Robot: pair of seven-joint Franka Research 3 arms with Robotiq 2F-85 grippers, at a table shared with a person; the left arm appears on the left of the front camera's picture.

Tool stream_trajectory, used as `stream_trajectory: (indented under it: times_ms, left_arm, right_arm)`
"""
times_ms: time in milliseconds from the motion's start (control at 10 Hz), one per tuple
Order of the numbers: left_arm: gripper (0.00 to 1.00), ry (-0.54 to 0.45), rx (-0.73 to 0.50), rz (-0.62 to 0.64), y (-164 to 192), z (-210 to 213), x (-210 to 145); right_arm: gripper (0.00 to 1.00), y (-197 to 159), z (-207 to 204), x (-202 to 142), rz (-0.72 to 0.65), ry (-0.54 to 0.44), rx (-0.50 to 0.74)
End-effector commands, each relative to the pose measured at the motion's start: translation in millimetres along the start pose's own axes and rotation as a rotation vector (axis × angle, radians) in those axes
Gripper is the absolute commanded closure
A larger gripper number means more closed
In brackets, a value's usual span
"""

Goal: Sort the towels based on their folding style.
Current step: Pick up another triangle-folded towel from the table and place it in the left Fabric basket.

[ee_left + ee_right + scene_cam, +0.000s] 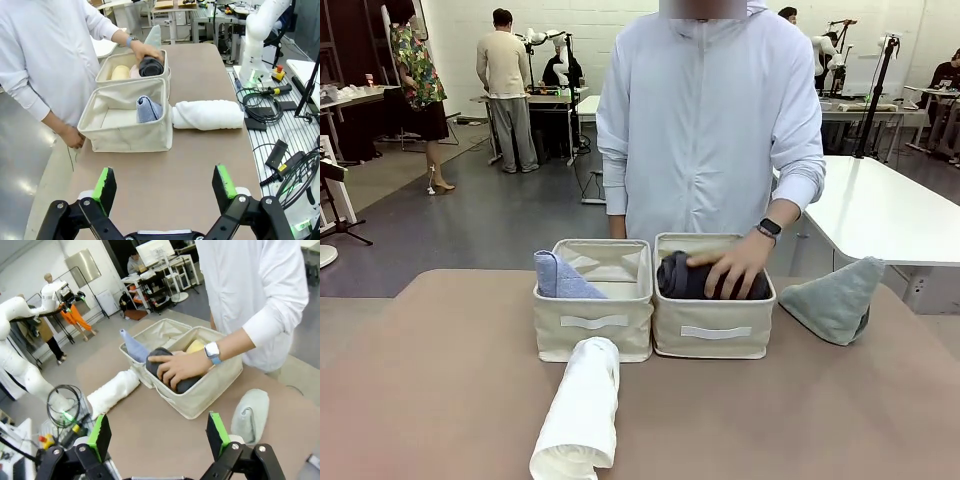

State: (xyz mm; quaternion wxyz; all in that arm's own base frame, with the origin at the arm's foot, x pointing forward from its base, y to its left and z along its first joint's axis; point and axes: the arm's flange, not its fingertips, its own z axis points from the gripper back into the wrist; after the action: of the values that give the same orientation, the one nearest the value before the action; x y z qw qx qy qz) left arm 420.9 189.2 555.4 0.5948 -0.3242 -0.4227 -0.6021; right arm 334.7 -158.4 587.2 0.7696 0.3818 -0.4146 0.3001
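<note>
Two claws: left claw (165, 182) and right claw (159, 435) both spread wide, nothing between the pads, each above bare table (200, 165).
White roll (207, 114): ahead of the left claw and off to its right, flat on the table, one end against the left bin (125, 135).
Axis: in the left wrist view the roll runs crosswise, in line with the finger gap; my read is the wrist must turn to span its width.
Green cone (250, 415): on the table just beside the right bin (200, 395), near the right claw.
Nearer arm: left for the roll, right for the cone, as I judge it.
Hand (177, 367): the person's, pressing the grey roll (162, 356) into the right bin.
Stowed: blue cone (148, 109) in the left bin; yellow roll (120, 72) beside the grey.
</note>
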Motion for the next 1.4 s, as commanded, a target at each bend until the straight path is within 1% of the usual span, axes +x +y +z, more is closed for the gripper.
stream_trajectory:
  times_ms: [0, 100, 200, 400, 500, 600, 800, 900, 1000, 1100, 1200, 1300]
  left_arm:
    - [0.00, -0.004, 0.012, -0.006, 2.0, 0.4, 0.1]
    - [0.00, -0.004, 0.012, -0.006, 2.0, 0.4, 0.1]
    - [0.00, -0.004, 0.012, -0.006, 2.0, 0.4, 0.1]
    - [0.00, -0.004, 0.012, -0.006, 2.0, 0.4, 0.1]
    - [0.00, -0.004, 0.012, -0.006, 2.0, 0.4, 0.1]
    - [0.00, -0.004, 0.012, -0.006, 2.0, 0.4, 0.1]
    - [0.00, -0.004, 0.012, -0.006, 2.0, 0.4, 0.1]
    - [0.00, -0.004, 0.012, -0.006, 2.0, 0.4, 0.1]
    - [0.00, -0.004, 0.012, -0.006, 2.0, 0.4, 0.1]
    - [0.00, -0.004, 0.012, -0.006, 2.0, 0.4, 0.1]
    - [0.00, -0.004, 0.012, -0.006, 2.0, 0.4, 0.1]
    - [0.00, -0.004, 0.012, -0.006, 2.0, 0.4, 0.1]
  right_arm:
    - [0.00, 38.8, -21.8, 30.7, 0.066, 0.182, -0.177]
    - [0.00, 43.7, -45.2, 51.2, 0.055, 0.320, -0.292]
    - [0.00, 40.0, -73.1, 71.7, 0.028, 0.521, -0.412]
    - [0.00, 24.8, -120.6, 102.6, -0.049, 0.753, -0.588]
    - [0.00, 16.0, -142.6, 106.0, -0.088, 0.866, -0.628]
    - [0.00, 6.4, -163.8, 103.6, -0.117, 0.969, -0.622]
    - [0.00, -16.4, -195.1, 87.4, -0.153, 1.096, -0.540]
    - [0.00, -31.4, -204.3, 80.6, -0.167, 1.108, -0.518]
    - [0.00, -44.7, -207.8, 74.9, -0.165, 1.065, -0.483]
    - [0.00, -46.6, -204.0, 71.3, -0.154, 1.020, -0.470]
    - [0.00, -35.3, -214.3, 58.5, -0.158, 1.118, -0.540]
    - [0.00, -35.3, -214.3, 58.5, -0.158, 1.118, -0.540]
